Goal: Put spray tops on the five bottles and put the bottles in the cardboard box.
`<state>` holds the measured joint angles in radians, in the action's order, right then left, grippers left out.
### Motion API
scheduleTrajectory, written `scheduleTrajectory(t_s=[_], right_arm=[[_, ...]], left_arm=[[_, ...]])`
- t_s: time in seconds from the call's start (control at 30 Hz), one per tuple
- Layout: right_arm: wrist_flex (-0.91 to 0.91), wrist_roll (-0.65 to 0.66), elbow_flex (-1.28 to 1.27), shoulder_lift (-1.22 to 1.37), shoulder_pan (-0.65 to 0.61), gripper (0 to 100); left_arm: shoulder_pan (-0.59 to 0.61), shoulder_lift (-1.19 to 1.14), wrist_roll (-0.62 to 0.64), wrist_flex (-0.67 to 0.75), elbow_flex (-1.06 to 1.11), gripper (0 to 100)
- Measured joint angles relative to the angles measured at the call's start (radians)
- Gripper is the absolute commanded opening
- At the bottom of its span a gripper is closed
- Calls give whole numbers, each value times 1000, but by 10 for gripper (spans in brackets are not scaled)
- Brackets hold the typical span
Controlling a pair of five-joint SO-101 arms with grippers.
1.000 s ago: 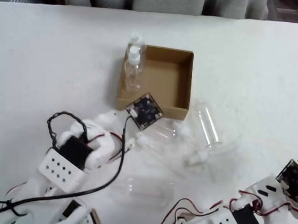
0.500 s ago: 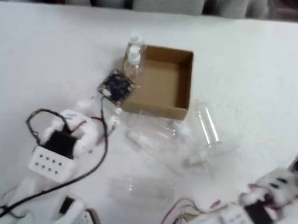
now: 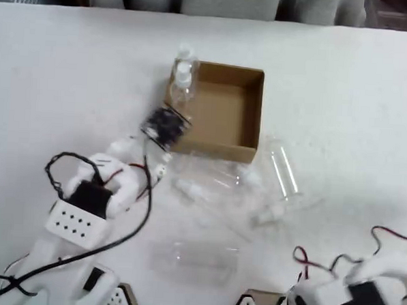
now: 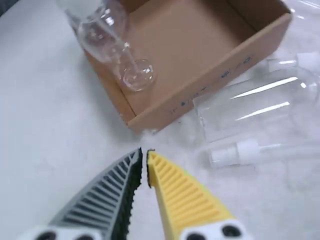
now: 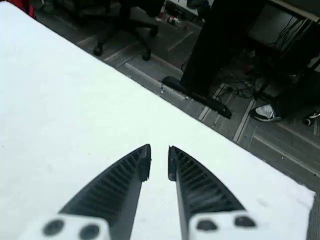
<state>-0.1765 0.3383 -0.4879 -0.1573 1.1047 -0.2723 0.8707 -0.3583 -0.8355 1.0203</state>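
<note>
1. My left gripper (image 4: 144, 152) is pressed together. Its grey finger and yellow finger meet at the tips with nothing between them.
2. It hangs over the worktop (image 4: 45, 115), just beside the near left corner of the cardboard box (image 4: 210, 92).
3. My right gripper (image 5: 158, 156) is slightly spread, with a narrow gap between its black tips, and it holds nothing. It hangs over a bare stretch of worktop close to the edge, with floor and chair legs beyond.
4. From above, my left arm (image 3: 85, 201) reaches towards the box. My right arm (image 3: 349, 300) sits at the near right corner of the worktop, well apart from the box.
5. The box stands open-topped near the middle of the worktop.
6. Two bottles with spray tops stand upright at the box's far left corner. The nearer standing bottle (image 3: 183, 86) is inside, against the left wall, and my left wrist view shows its round base on the box floor.
7. The farther standing bottle (image 3: 185, 56) is right behind it. I cannot tell whether it is inside the box or just outside the corner.
8. The right-hand lying bottle (image 3: 283, 169) is on its side on the worktop, just beside the box's near right corner.
9. The middle lying bottle (image 3: 212, 182) is on its side in front of the box's near wall, with a loose white spray top beside one end.
10. The nearest lying bottle (image 3: 198, 258) is on its side closer to my arms, apart from the box. I cannot tell whether it has a top.
</note>
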Motion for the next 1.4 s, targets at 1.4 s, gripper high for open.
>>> scheduleTrajectory(t_s=[1.4], right_arm=[[334,60,58,442,15,44]], left_arm=[[-454,-1194,-591,-358,-1028,282]])
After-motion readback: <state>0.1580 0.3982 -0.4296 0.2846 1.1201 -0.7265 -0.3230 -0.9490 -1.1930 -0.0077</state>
